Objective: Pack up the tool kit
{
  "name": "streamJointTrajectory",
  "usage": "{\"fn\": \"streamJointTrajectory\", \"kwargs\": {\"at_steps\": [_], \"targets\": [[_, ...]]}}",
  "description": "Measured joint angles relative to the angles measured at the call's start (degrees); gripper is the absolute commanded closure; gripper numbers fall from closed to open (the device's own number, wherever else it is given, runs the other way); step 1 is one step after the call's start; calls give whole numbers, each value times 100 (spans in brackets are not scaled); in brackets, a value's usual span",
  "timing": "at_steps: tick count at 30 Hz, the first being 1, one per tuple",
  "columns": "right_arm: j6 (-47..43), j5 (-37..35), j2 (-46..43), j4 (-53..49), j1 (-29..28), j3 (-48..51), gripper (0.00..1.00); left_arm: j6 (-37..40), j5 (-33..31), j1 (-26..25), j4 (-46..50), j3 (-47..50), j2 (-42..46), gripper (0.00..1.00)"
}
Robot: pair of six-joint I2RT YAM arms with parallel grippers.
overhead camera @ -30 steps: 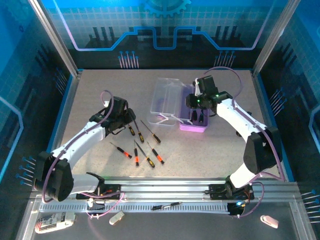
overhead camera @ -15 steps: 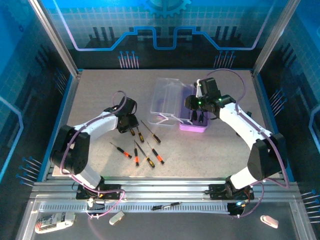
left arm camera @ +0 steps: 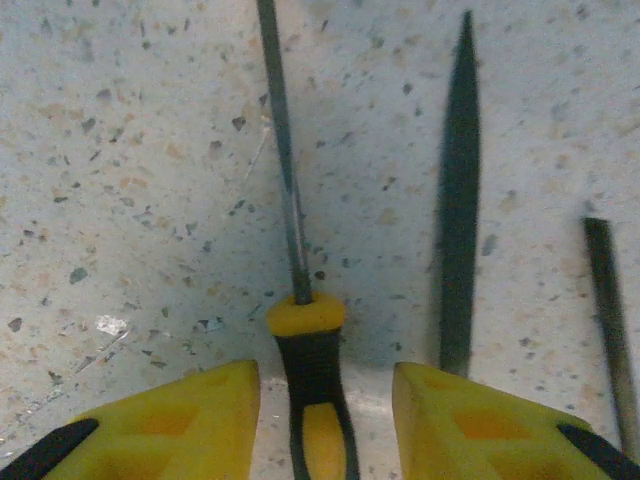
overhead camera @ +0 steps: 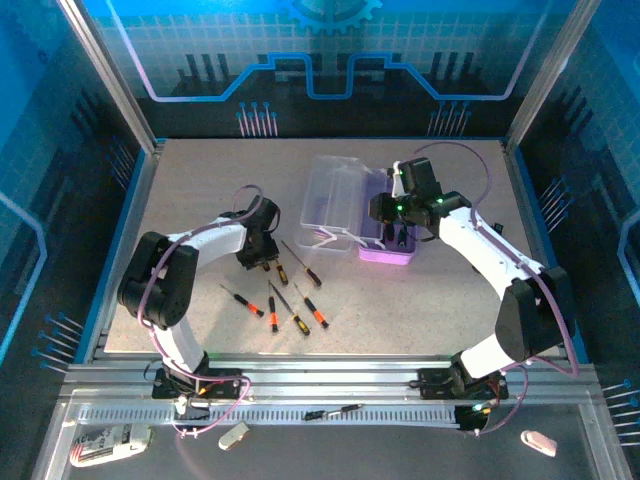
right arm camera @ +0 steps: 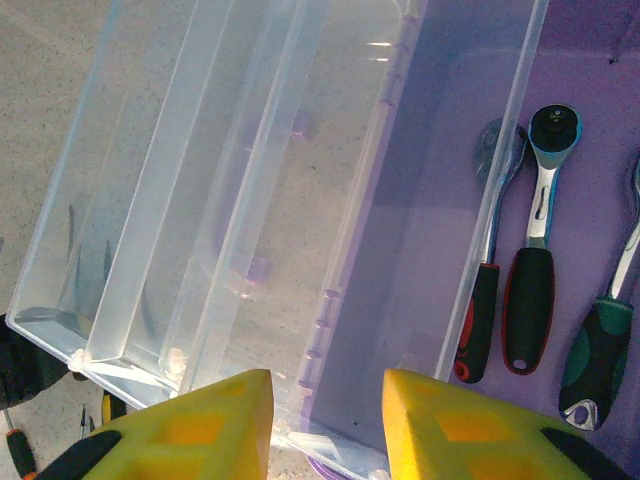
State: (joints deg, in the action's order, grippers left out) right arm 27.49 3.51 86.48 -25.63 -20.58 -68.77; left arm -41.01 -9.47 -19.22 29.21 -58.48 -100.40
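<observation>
Left fingers (left arm camera: 170, 420) low and apart astride a screwdriver (left arm camera: 316, 385) handle.

The left pincer (overhead camera: 262, 260) hangs over screwdrivers (overhead camera: 272, 314) near the open case (overhead camera: 386, 257).

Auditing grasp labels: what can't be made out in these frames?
- Left wrist: screwdriver handle cut off by bottom edge; neighbouring screwdriver shaft blurred.
- Right wrist: green-handled tool, head cut off by right edge.
- Top: purple case, contents too small, partly under right gripper.
</observation>
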Motion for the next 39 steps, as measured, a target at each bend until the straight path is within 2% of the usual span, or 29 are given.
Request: {"fn": "streamJointTrajectory", "kwargs": {"at_steps": [8, 10, 14, 19, 22, 25, 39], "targets": [[61, 17, 4, 35, 0, 0, 65, 0, -81, 0, 52, 81, 48, 63], [83, 59, 22, 50, 0, 0, 65, 26, -85, 0, 48, 157, 105, 69], [105, 133, 118, 83, 0, -11, 65, 57, -107, 9, 4, 323, 223, 74], [107, 155, 168, 85, 0, -39, 65, 61, -120, 22, 4, 343, 234, 73], [109, 170, 168, 85, 0, -81, 65, 57, -116, 22, 2, 343, 234, 67], [109, 170, 168, 103, 0, -98, 65, 59, -101, 22, 4, 343, 234, 66], [175, 186, 168, 131, -4, -98, 65, 57, -127, -44, 258, 466, 382, 67]]}}
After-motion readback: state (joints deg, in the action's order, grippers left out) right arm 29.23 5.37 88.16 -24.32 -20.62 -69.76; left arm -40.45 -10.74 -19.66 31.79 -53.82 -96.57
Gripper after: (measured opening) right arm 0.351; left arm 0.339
